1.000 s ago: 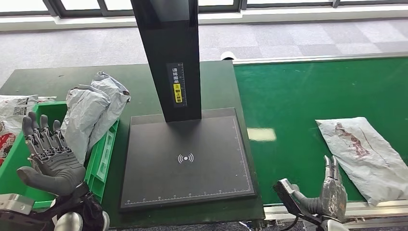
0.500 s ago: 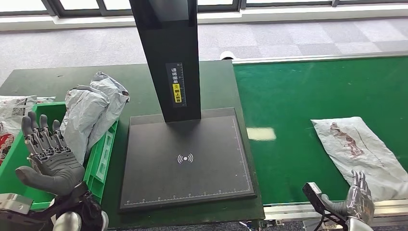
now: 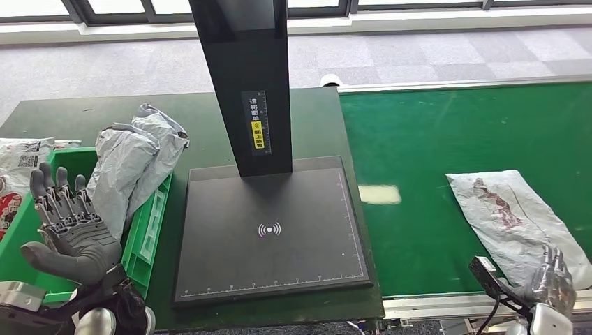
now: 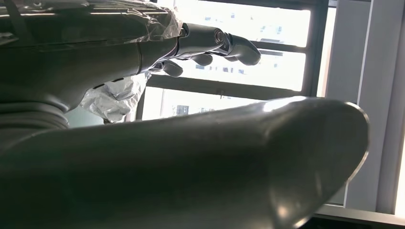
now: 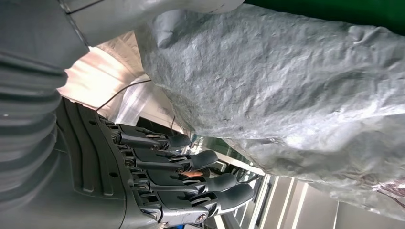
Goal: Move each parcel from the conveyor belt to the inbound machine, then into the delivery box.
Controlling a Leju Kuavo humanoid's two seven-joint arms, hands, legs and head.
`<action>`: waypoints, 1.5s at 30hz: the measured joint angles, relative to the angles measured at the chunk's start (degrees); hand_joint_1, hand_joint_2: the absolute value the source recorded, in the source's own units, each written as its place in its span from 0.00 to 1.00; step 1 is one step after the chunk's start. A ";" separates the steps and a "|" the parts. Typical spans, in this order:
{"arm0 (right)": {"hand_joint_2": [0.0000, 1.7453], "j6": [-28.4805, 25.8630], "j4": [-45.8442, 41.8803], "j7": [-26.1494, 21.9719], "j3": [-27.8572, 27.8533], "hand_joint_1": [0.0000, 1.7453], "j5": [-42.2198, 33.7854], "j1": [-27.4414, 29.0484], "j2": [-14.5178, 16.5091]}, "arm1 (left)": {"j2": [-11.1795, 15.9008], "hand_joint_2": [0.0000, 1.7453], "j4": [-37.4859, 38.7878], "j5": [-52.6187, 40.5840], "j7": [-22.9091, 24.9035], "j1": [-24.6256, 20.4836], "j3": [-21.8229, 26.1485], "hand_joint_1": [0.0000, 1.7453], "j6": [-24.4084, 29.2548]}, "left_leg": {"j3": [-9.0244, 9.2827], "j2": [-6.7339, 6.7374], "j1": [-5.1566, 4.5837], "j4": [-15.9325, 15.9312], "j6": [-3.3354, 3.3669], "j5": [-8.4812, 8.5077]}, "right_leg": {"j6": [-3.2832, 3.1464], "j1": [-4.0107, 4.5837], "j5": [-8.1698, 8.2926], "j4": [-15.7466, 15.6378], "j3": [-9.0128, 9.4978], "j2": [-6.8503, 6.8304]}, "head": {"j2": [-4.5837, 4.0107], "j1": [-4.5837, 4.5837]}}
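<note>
The right hand [image 3: 551,283] hangs at the near edge of the green belt [image 3: 447,139], fingers straight and spread, holding nothing. Just beyond its fingertips lies a flat grey plastic parcel [image 3: 513,216], crinkled, roughly rectangular, with a dark reddish print on its upper face. In the right wrist view the same parcel [image 5: 286,86] shows a dull, wrinkled film surface close beside the dark ribbed fingers [image 5: 191,162]; whether they touch it cannot be told. The belt is a smooth matte green sheet with a pale metal rail along its near side.

To the left of that hand sits the scanner [image 3: 269,230]: a flat, square black plate with a fine white ruler edge and a small wireless mark at its centre, and a tall glossy black column rising from its far side, carrying a label with a yellow patch.

The left hand [image 3: 70,227] is raised palm-up over a green plastic crate [image 3: 146,230], fingers apart and empty. Right beside it, to its right, a crumpled grey bag parcel [image 3: 132,160] leans over the crate's ribbed wall. Beyond the hand on its other side lies a white printed bag [image 3: 21,157] on the dark green table [image 3: 91,112].
</note>
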 joint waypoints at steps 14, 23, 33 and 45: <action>1.00 -3.62 12.15 1.39 0.00 0.00 -0.24 -6.73 -7.90 | 0.18 0.00 -1.67 0.02 0.01 2.28 0.02 0.00 -0.12 | -0.15 -0.10 -0.04 0.06 0.07 -0.01 | 0.04 -0.04 0.01 0.01 -0.01 -0.08 | 0.00 0.00; 1.00 1.58 17.67 3.62 0.42 0.00 -0.09 -9.96 -9.13 | 0.35 0.00 -2.07 0.02 0.02 2.91 0.02 0.00 -0.14 | -0.48 -0.10 -0.03 0.06 0.08 -0.02 | 0.05 -0.03 0.00 0.00 0.01 -0.09 | 0.00 -0.01; 1.00 4.01 20.00 3.16 0.67 0.00 -0.23 -11.42 -9.18 | 0.45 0.00 -2.05 0.01 0.02 2.97 0.02 0.00 -0.21 | -0.38 -0.09 -0.03 0.07 0.08 -0.02 | 0.07 -0.03 0.02 0.00 0.01 -0.06 | 0.00 -0.01; 1.00 10.46 22.36 1.20 2.85 1.00 0.10 -12.24 -8.51 | 0.62 0.00 -1.25 -0.22 0.02 2.80 0.02 0.00 -0.23 | -0.04 -0.04 0.08 0.19 0.20 0.02 | 0.26 0.06 0.15 -0.23 0.42 -0.02 | 0.00 -0.01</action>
